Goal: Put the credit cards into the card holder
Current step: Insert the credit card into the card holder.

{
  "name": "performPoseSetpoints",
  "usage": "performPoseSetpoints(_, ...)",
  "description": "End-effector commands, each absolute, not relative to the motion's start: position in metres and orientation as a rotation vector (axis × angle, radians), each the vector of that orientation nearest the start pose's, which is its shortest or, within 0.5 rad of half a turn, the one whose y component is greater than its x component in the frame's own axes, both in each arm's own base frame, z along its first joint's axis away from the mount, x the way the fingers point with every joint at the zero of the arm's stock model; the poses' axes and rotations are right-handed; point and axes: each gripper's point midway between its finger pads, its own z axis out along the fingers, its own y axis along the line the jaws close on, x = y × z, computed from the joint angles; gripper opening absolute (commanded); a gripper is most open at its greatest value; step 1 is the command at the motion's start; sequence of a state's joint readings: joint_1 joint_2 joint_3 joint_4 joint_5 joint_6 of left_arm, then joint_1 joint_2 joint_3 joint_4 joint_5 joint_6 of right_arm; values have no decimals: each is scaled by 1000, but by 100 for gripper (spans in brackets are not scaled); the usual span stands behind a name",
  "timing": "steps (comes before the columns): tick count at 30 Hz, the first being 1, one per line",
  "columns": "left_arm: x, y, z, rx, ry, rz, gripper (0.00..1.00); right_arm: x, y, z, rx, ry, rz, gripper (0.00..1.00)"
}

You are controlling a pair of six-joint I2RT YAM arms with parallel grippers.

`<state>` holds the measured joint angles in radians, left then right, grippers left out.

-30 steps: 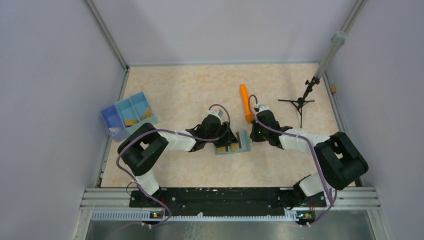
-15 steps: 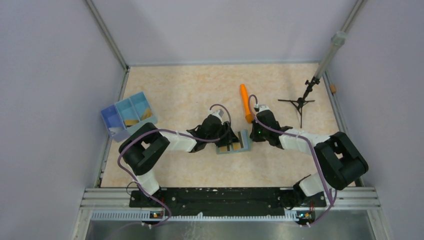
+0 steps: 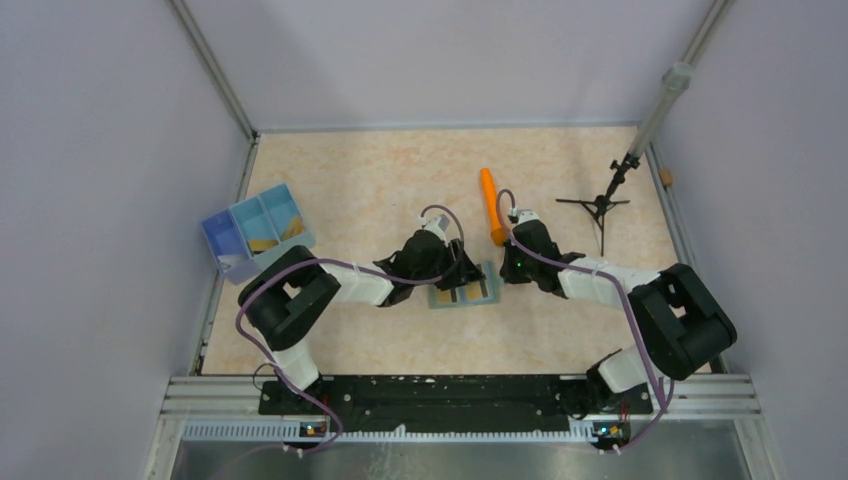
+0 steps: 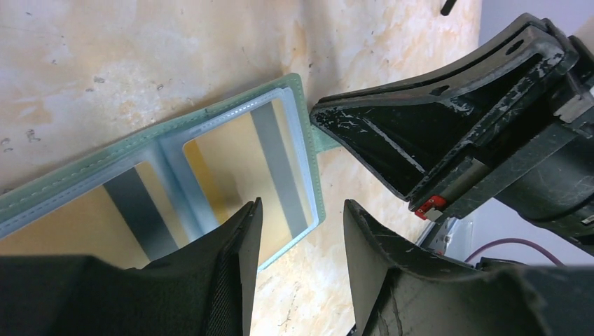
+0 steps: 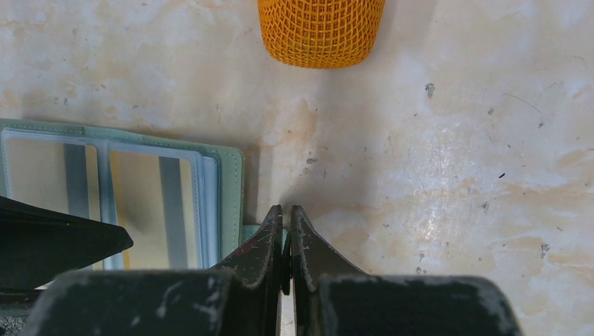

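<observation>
Since a second ago the left claw (image 4: 301, 204) has slid a little farther over the card holder (image 3: 465, 293), so that it now hides more of the wallet's upper left part in the overhead view; the right arm and the wallet lie as they did. The card holder is spread open and flat on the counter (image 3: 370, 180), near the middle, between the two arms. Its pale blue inside faces up, with a green stitched border around it. Two credit cards (image 4: 231, 157) sit in its two clear pockets, one in each, both gold with a grey stripe running across.

The left claw is open, its two fingers (image 4: 238, 273) spread apart above the near edge of the right-hand pocket; whether they touch the wallet cannot be told. The right claw (image 5: 286, 210) has its fingers pressed together, with the tip down at the small green tab that sticks out from the wallet's right edge. Whether the tab is pinched between them is not clear.

An orange mesh cylinder (image 5: 321, 31) lies on the counter just beyond the right claw, apart from the wallet. A blue tray (image 3: 258, 232) with three compartments stands at the left edge of the counter.
</observation>
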<state>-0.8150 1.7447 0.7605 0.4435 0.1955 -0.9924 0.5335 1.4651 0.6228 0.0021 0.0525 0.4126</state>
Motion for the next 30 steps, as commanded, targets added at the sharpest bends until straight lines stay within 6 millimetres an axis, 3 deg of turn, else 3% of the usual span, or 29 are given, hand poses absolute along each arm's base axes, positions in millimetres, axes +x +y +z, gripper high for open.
performPoseSetpoints(1,255,-377,66,-59,2320,-1257,50,287,174,26,-102,2440,365,0)
performPoseSetpoints(7,255,-361,72,-15,2338,-1136,55,286,181,49,-96,2394,435,0)
performPoseSetpoints(14,254,-343,69,-3,2411,-979,65,282,202,85,-125,2317,612,0)
performPoseSetpoints(23,252,-350,77,-5,2376,-1061,74,277,217,114,-168,2257,739,0)
performPoseSetpoints(30,253,-353,74,19,2393,-1050,77,274,219,121,-187,2244,758,0)
